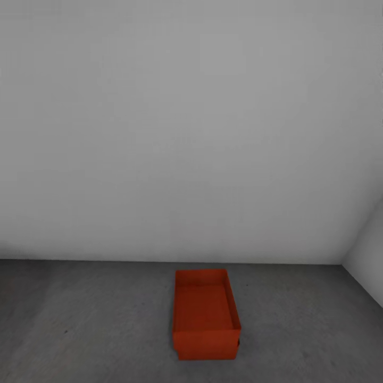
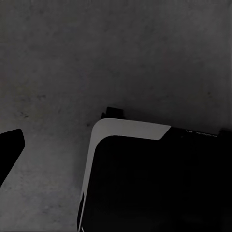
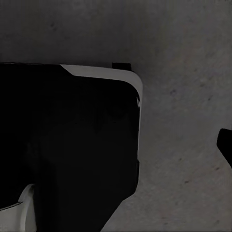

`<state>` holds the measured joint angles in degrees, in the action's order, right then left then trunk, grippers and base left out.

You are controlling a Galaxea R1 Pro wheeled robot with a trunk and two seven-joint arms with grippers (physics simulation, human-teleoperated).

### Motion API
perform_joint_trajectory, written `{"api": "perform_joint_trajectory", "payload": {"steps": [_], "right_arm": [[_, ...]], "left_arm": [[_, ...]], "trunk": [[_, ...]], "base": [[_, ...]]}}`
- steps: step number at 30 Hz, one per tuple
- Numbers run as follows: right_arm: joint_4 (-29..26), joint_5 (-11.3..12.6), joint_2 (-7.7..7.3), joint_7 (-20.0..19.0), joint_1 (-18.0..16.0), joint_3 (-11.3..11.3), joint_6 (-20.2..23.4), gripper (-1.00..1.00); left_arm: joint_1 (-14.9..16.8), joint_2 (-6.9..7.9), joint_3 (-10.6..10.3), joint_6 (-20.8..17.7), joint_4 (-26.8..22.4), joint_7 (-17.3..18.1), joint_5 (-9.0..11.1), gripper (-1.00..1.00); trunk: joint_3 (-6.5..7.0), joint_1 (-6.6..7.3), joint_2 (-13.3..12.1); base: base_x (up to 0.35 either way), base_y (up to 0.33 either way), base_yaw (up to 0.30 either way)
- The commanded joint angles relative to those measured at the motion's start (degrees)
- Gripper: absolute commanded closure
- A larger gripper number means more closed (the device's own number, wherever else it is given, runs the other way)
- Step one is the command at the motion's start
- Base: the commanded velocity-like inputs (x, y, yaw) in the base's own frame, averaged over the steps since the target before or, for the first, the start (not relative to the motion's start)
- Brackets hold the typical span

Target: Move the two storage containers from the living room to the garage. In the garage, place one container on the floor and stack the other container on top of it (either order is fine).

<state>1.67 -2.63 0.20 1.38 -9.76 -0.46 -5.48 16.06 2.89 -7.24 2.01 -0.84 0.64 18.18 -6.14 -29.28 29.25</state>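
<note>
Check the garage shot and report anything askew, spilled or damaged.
Nothing stands out. One orange bin sits upright and empty on the grey concrete floor near the pale wall, with no spill or damage visible.

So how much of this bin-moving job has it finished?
Roughly half, judging by this. One orange-red container already sits on the garage's grey concrete floor by the pale wall. Nothing is stacked in it. Still left: setting the second bin on top.
</note>
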Motion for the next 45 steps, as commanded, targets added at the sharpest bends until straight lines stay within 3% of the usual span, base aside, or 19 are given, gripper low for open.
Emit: {"api": "perform_joint_trajectory", "payload": {"steps": [1, 14, 21, 30, 45], "right_arm": [[0.2, -0.3, -0.02, 0.2, -0.1, -0.1, -0.3, -1.00], [0.2, -0.2, -0.01, 0.1, -0.1, -0.2, -0.3, -1.00], [0.2, -0.1, 0.09, 0.1, -0.1, -0.2, -0.3, -1.00], [0.3, 0.3, 0.10, -0.9, -0.1, -0.2, -0.3, -1.00], [0.3, 0.4, 0.05, -1.2, -0.1, -0.2, -0.3, -1.00]], "left_arm": [[0.0, 0.01, -0.5, 0.2, 0.1, 0.1, 0.5, -1.00], [0.0, -0.30, -0.5, 0.5, 0.6, 0.6, 0.6, -1.00], [-1.9, -0.37, -0.5, 0.7, 0.8, 1.0, 0.5, -1.00], [-2.5, -0.43, -0.5, 0.8, 0.8, 4.8, 0.7, -1.00], [-2.5, -0.59, -0.5, 0.7, 0.8, 5.3, 0.8, -1.00]], "trunk": [[-0.01, -0.02, 0.1], [1.19, -0.02, 0.1], [1.84, -0.02, 0.1], [2.67, -0.02, 0.1], [4.05, -0.02, 0.1]], "base": [[0.000, 0.000, 0.000], [0.000, 0.000, 0.000], [0.000, 0.000, 0.000], [0.000, 0.000, 0.000], [0.000, 0.000, 0.000]]}}
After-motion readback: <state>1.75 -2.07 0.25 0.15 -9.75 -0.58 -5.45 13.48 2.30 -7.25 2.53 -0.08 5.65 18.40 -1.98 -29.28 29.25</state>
